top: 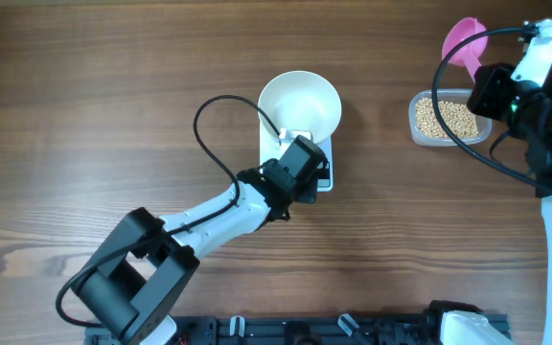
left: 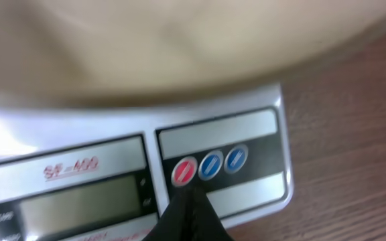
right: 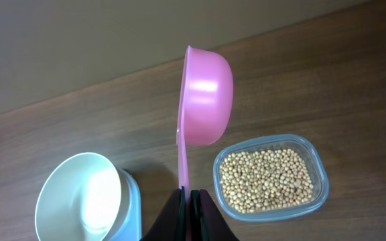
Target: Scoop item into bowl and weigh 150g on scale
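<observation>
The white bowl stands empty on the small white scale. My left gripper is shut and hangs over the scale's front edge. In the left wrist view its closed tip rests just below the red button, beside the blank grey display. The item, many tan beans, fills a clear plastic tub. My right gripper is shut on the handle of a pink scoop. The scoop is held on edge above the table, behind the beans.
Two blue buttons sit right of the red one. A black cable loops from the left arm beside the scale. The right arm with its cable stands at the table's right edge, to the right of the tub.
</observation>
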Controlling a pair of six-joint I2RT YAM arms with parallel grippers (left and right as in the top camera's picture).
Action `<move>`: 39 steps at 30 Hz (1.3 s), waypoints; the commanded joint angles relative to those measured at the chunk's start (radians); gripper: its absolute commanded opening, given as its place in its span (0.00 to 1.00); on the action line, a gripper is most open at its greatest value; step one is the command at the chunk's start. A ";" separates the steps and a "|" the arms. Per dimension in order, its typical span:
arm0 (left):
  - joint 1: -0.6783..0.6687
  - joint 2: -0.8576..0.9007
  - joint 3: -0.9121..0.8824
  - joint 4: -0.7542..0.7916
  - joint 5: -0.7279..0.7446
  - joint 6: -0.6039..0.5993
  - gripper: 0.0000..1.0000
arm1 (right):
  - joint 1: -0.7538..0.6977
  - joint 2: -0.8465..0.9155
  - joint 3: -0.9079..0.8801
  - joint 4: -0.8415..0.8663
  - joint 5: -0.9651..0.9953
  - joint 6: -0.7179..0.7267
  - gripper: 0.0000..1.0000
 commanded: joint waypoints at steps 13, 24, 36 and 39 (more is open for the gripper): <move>-0.003 0.065 0.009 0.065 -0.079 0.016 0.04 | -0.002 0.005 0.016 -0.035 0.005 0.011 0.04; 0.006 0.065 0.009 0.068 -0.062 0.016 0.04 | -0.002 0.005 0.016 -0.047 0.005 0.010 0.04; 0.006 0.065 0.009 0.067 -0.016 0.015 0.04 | -0.002 0.005 0.016 -0.046 0.006 0.010 0.04; 0.006 0.066 0.009 0.066 -0.025 0.015 0.04 | -0.002 0.005 0.016 -0.046 0.006 0.010 0.04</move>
